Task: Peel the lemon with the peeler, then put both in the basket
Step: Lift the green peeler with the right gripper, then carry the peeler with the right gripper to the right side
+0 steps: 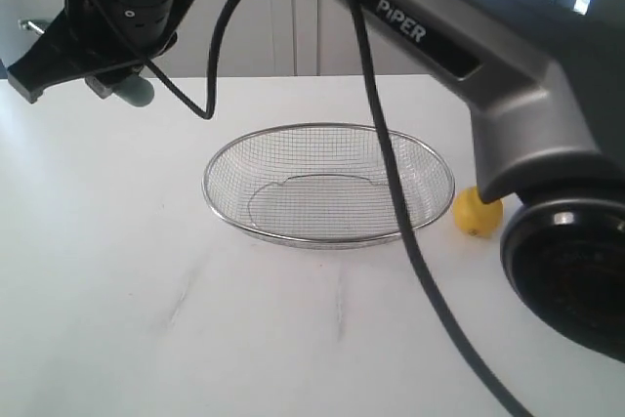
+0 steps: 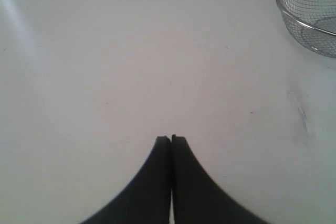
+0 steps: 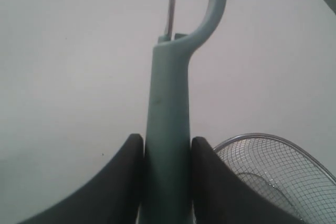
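The lemon (image 1: 477, 212) lies on the white table just outside the right rim of the wire basket (image 1: 327, 183). My right arm reaches across to the far left, where my right gripper (image 1: 119, 80) (image 3: 167, 140) is shut on the teal handle of the peeler (image 3: 168, 93), held in the air. The peeler's rounded end (image 1: 137, 93) pokes out below the gripper. Its curved head and metal blade point away over bare table. My left gripper (image 2: 171, 138) is shut with nothing in it, over bare table, and does not show in the exterior view.
The basket holds nothing; its rim (image 2: 294, 19) shows at the edge of the left wrist view and also beside the right fingers (image 3: 273, 145). A black cable (image 1: 391, 173) hangs in front of the basket. The right arm's big link (image 1: 547, 124) blocks the near right.
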Robot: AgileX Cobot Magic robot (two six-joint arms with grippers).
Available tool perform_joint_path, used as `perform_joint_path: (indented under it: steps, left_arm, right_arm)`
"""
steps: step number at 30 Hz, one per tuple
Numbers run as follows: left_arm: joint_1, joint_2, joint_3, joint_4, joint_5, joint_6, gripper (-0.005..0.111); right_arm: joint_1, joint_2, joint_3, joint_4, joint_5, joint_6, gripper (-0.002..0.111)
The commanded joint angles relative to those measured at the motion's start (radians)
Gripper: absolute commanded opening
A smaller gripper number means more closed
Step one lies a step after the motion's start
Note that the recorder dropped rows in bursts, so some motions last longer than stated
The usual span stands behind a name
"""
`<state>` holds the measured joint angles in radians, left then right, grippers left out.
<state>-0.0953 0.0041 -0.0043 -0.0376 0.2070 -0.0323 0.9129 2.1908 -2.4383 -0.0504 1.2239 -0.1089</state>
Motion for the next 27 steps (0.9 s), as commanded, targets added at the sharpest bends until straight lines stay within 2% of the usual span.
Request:
perform_joint_path:
  steps: [1,7,13,17,27]
  left_arm:
    - [-0.007,-0.004,0.004,-0.007,-0.001,-0.004,0.0]
    - [-0.007,-0.004,0.004,-0.007,-0.001,-0.004,0.0]
    - [-0.007,-0.004,0.004,-0.007,-0.001,-0.004,0.0]
    - [-0.007,-0.004,0.004,-0.007,-0.001,-0.004,0.0]
    - [-0.007,-0.004,0.004,-0.007,-0.001,-0.004,0.0]
  right_arm:
    - [-0.008,-0.038,0.01,0.006,-0.003,-0.025,0.0]
    - [-0.021,-0.12,0.101,0.006,-0.003,-0.07,0.0]
    - [-0.077,-0.242,0.269,0.006,-0.003,-0.07,0.0]
    - [-0.124,-0.35,0.451,0.006,-0.015,-0.07,0.0]
    - [-0.258,-0.628,0.949,0.006,-0.245,-0.005,0.0]
